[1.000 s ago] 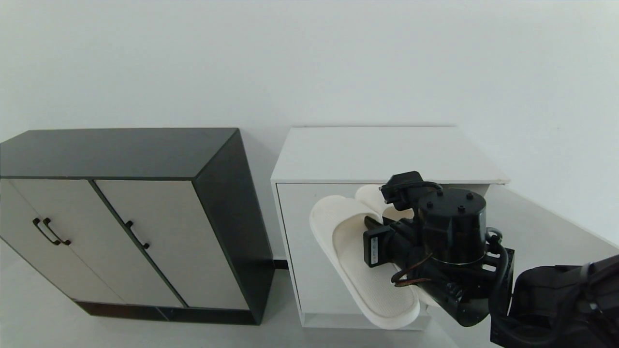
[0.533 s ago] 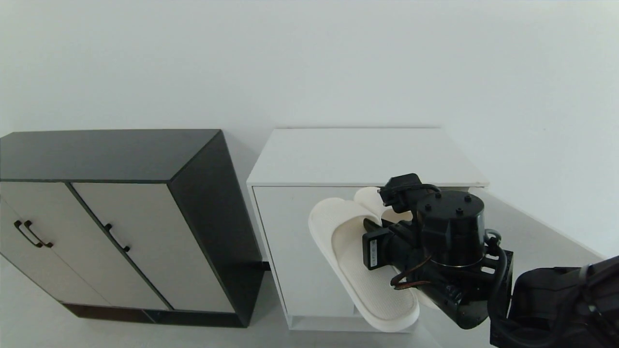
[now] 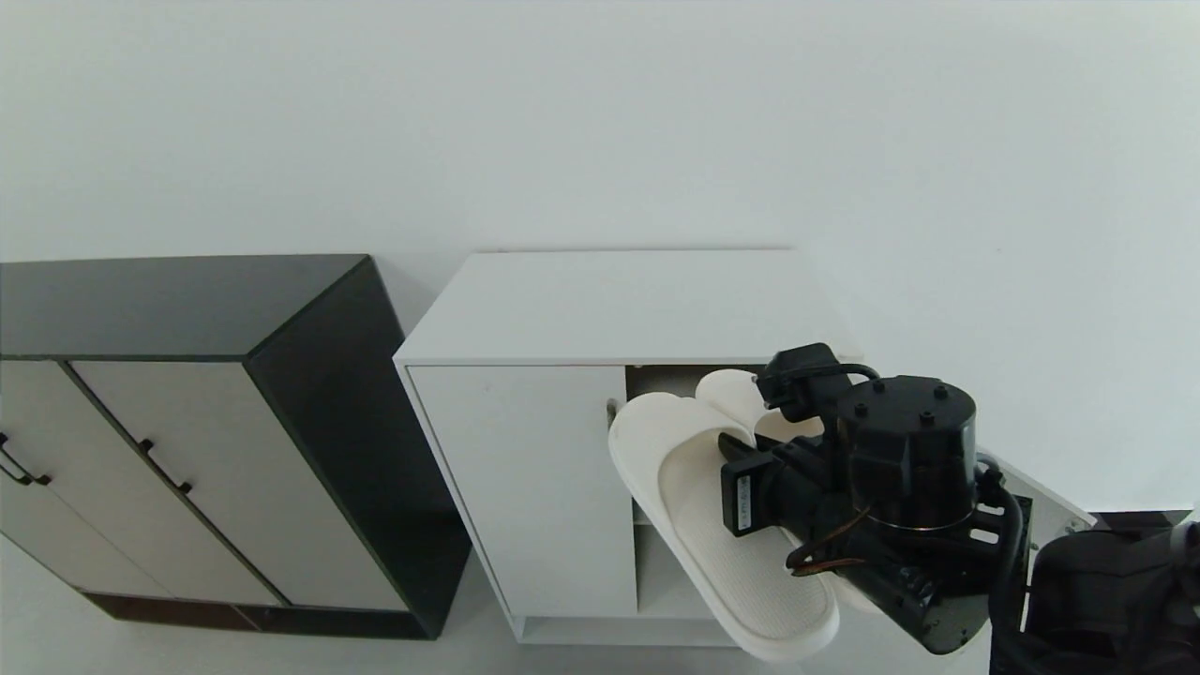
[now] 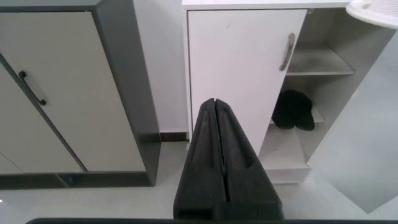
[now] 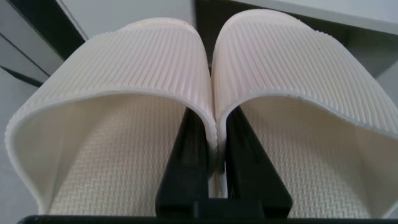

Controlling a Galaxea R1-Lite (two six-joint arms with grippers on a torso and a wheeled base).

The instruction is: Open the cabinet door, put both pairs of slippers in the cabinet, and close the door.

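1. Where the right arm ends nearest me, the right gripper (image 5: 212,149) is clamped on a pair of cream, ribbed foam slippers (image 3: 712,525). One finger sits inside each slipper and pinches their inner walls together.
2. Those slippers hang in the air, soles side by side and toes raised, just in front of the open right half of the white box-shaped cabinet (image 3: 609,300).
3. Off to the left, the left gripper (image 4: 215,109) has its black fingers pressed together on nothing. It points at the closed white left door (image 3: 525,487), apart from it.
4. Swung out to the right stands the open white right door (image 4: 360,143).
5. Inside, a dark pair of footwear (image 4: 295,111) lies on a lower shelf, at its front edge.
6. Beside the white cabinet's left wall stands a black cabinet with three pale closed doors (image 3: 187,291), both backed against the plain white wall (image 3: 600,122).
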